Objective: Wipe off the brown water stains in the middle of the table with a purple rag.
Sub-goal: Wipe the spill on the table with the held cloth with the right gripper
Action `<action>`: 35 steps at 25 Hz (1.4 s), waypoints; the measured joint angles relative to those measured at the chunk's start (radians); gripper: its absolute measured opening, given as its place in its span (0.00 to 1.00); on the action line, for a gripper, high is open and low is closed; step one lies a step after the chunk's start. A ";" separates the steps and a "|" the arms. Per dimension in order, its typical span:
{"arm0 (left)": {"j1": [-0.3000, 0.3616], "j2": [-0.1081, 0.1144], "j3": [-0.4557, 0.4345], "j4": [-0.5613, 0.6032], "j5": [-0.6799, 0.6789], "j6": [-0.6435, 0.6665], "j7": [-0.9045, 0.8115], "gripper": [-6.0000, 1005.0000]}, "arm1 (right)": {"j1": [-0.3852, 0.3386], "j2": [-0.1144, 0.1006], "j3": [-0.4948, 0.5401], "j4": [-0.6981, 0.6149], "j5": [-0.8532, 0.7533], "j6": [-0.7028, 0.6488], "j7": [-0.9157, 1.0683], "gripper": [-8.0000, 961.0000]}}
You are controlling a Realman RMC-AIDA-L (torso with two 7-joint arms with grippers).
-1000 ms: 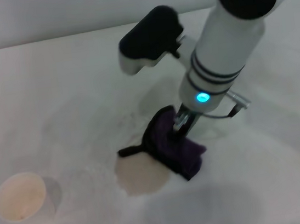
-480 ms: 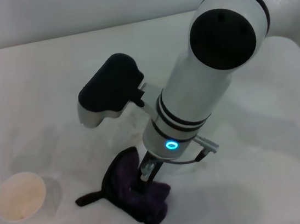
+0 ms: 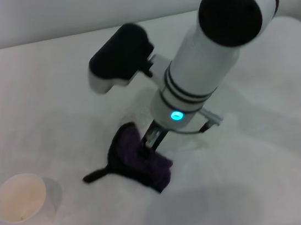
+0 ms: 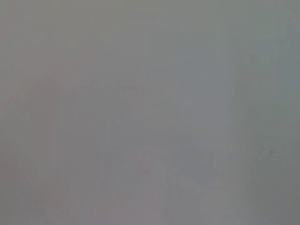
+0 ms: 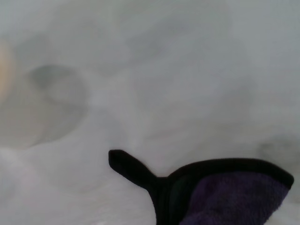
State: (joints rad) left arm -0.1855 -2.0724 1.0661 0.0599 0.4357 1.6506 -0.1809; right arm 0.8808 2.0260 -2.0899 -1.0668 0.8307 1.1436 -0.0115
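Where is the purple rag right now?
In the head view, the purple rag lies bunched on the table near the centre, pressed under the right pincer, with the paper cup off to its left.

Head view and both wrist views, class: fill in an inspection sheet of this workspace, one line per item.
Surface: white table, no brown stain in view.
Job's things: purple rag bunched on the table, black loop trailing toward the paper cup.
Clutter: paper cup at the robot's left.
Grippers: right gripper pressed down on the rag; left gripper not in view.
Cables: nothing seen.
Surroundings: nothing seen; left wrist view is blank grey.
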 joint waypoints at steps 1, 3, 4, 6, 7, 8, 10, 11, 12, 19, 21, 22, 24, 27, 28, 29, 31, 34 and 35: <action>0.001 0.000 0.000 0.000 0.000 0.000 0.000 0.89 | -0.001 -0.001 0.024 0.010 -0.019 0.004 0.001 0.10; 0.002 -0.001 -0.001 0.000 0.000 0.000 0.000 0.89 | -0.002 -0.002 0.058 0.027 -0.063 0.016 0.003 0.10; 0.003 -0.002 -0.002 0.000 0.000 0.000 0.000 0.89 | -0.002 -0.002 0.070 0.035 -0.082 0.021 0.006 0.10; 0.003 -0.002 -0.002 0.000 0.000 0.000 0.000 0.89 | -0.001 -0.001 0.095 0.056 -0.138 0.032 0.022 0.10; 0.003 -0.002 -0.002 0.000 0.000 0.000 0.000 0.89 | 0.000 -0.001 0.098 0.060 -0.152 0.033 0.030 0.10; 0.003 -0.002 -0.002 0.000 0.000 0.000 0.000 0.89 | 0.001 0.000 0.101 0.064 -0.162 0.034 0.036 0.10; 0.002 -0.001 -0.002 0.000 0.000 -0.001 0.003 0.89 | 0.004 0.002 0.087 0.055 -0.137 0.036 0.032 0.10; 0.000 -0.001 -0.001 0.000 0.000 -0.001 0.007 0.89 | 0.004 0.002 0.079 0.051 -0.124 0.035 0.030 0.10; 0.000 -0.001 -0.001 0.000 0.000 -0.002 0.011 0.89 | 0.005 0.002 0.068 0.045 -0.107 0.036 0.027 0.10; -0.002 -0.001 -0.003 0.000 -0.005 -0.003 0.021 0.89 | 0.010 0.002 -0.047 -0.033 0.068 0.006 -0.003 0.10; -0.002 -0.001 -0.003 0.000 -0.007 -0.003 0.021 0.89 | 0.010 0.002 -0.073 -0.031 0.126 -0.014 -0.028 0.10; -0.002 -0.001 -0.003 0.000 -0.007 -0.002 0.021 0.89 | 0.010 0.002 -0.082 -0.028 0.147 -0.023 -0.038 0.10; -0.003 -0.001 -0.004 0.000 -0.008 -0.002 0.021 0.89 | 0.010 0.002 -0.090 -0.024 0.162 -0.034 -0.044 0.10; -0.002 -0.001 -0.006 0.000 -0.008 -0.002 0.021 0.89 | -0.002 0.002 -0.064 -0.034 0.137 -0.040 -0.039 0.10; -0.001 -0.001 -0.006 0.000 -0.009 -0.002 0.021 0.89 | -0.011 0.001 -0.044 -0.040 0.118 -0.039 -0.038 0.10; -0.001 -0.001 -0.006 0.000 -0.009 -0.002 0.022 0.89 | -0.023 0.000 -0.020 -0.047 0.094 -0.032 -0.036 0.10; -0.002 -0.001 -0.006 -0.001 -0.009 -0.003 0.021 0.89 | -0.051 -0.003 0.034 -0.063 0.025 -0.004 -0.028 0.10; -0.001 -0.001 -0.006 -0.002 -0.010 -0.006 0.021 0.89 | -0.093 -0.005 0.120 -0.103 -0.106 0.075 0.000 0.10; 0.001 -0.001 -0.007 -0.002 -0.010 -0.006 0.022 0.89 | -0.110 -0.006 0.152 -0.122 -0.147 0.104 0.007 0.10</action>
State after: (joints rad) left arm -0.1841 -2.0738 1.0595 0.0574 0.4252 1.6442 -0.1594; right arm 0.7710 2.0200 -1.9378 -1.1886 0.6840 1.2477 -0.0048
